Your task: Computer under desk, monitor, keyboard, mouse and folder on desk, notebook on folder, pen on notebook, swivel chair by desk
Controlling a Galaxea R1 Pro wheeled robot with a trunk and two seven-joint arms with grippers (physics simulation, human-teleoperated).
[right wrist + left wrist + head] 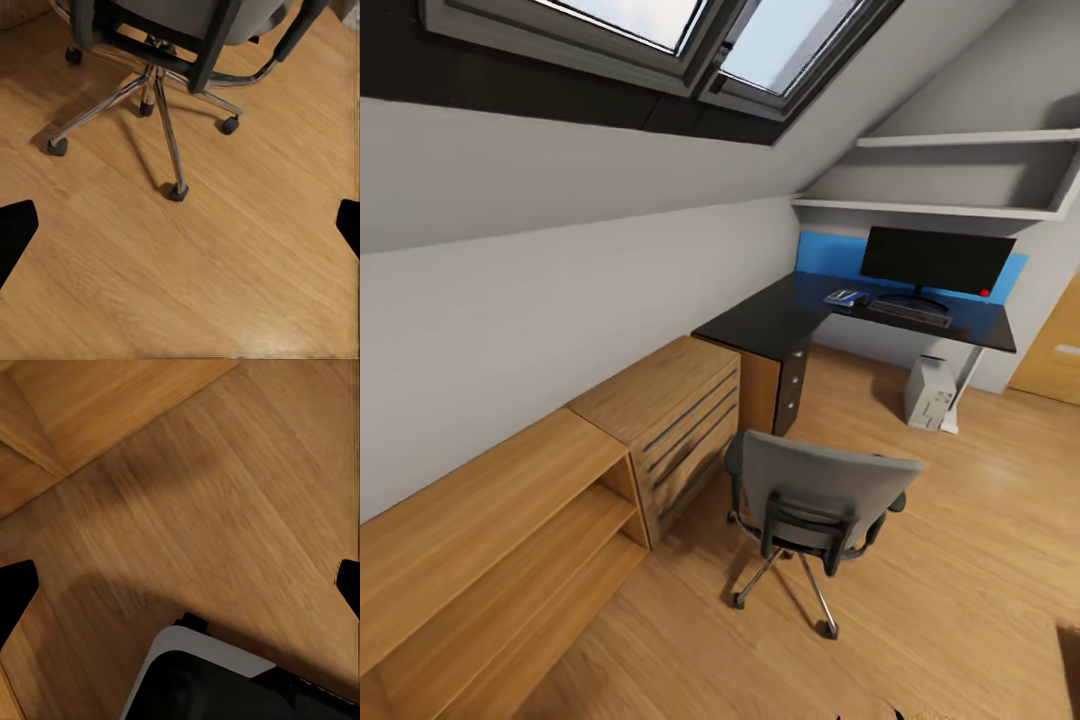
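wooden flooring lay between the robot and the swivel chair [815,505], standing well short of the table [780,315]; both pincers [180,585] [180,225] spread apart and empty, so rolling it closer called for a grip on the backrest.

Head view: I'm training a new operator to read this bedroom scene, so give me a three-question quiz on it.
1. True or false: the grey swivel chair with chrome star base is tucked under the glossy black L-shaped desk.
2. Where is the boxy white computer tower? A) on the desk B) on the floor under the desk C) on the light wood dresser
3. Fill in: the flat black keyboard lies in front of the wide black ____.

Key: 1 false, it stands apart on the wooden floor, its back toward the camera. 2 B. 3 monitor.
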